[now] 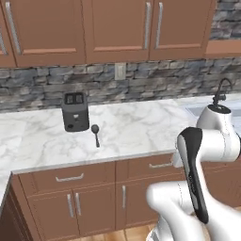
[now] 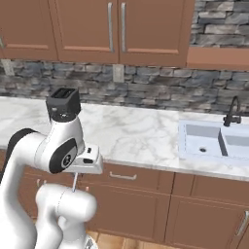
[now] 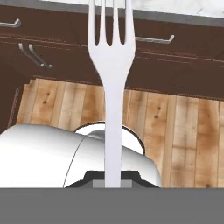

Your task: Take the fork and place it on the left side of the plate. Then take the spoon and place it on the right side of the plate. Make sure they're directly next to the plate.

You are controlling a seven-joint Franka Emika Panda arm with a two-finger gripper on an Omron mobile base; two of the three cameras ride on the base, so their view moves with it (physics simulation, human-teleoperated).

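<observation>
Held upright close to the hand camera, the fork (image 3: 112,87) rises from the bottom of that view with its tines pointing away, toward the cabinet fronts (image 3: 175,61) and the wooden floor (image 3: 175,131) beyond. Its handle runs down between the finger tips, so the gripper (image 3: 113,183) looks clamped on it, though the tips themselves are barely visible. In the right base view the gripper (image 2: 80,168) sits low, in front of the counter edge and above the countertop level, with a thin sliver of the fork (image 2: 74,182) hanging beneath it.

On the marble counter (image 1: 132,127), the spoon (image 1: 96,134) lies flat, bowl toward the wall and handle toward the near edge, just right of a dark toaster (image 1: 75,112) that stands near the stone backsplash (image 1: 155,80). Spoon and toaster are close but apart. Farther right, a sink (image 2: 214,141) is set into the counter, with a dark tap (image 2: 232,113) behind it. Brown wall cabinets (image 1: 117,28) hang above, and drawers and doors (image 1: 75,202) sit below the counter.
</observation>
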